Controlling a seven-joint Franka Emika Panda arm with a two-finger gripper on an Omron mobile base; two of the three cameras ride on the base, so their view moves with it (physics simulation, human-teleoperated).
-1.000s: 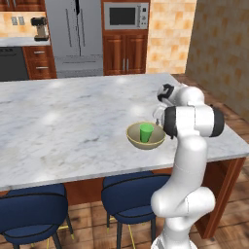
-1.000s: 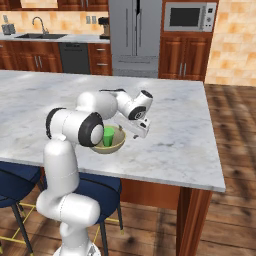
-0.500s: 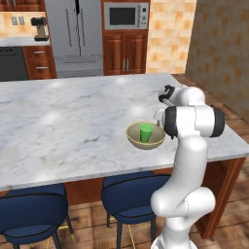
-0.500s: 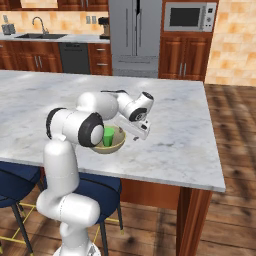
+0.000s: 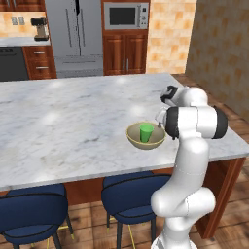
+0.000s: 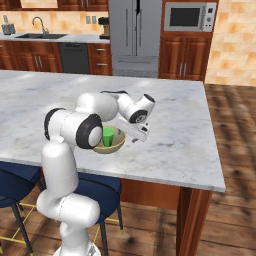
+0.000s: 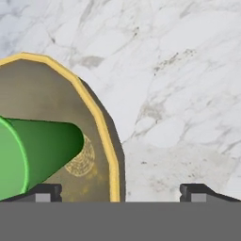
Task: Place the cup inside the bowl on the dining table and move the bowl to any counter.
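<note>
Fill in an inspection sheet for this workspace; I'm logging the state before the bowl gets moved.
Surface: dining table, marble top, bare apart from the job's things.
Job's things: cup stands upright inside the bowl, near the table's front edge.
Clutter: nothing seen on the table.
Grippers: gripper open, holding nothing, one fingertip on each side of the bowl's rim.
Cables: nothing seen.
Surroundings: blue stools under the table; counter with sink, fridge, microwave and coffee machine behind.

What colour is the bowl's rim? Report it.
Yellow; the bowl rim shows best in the hand view.
</note>
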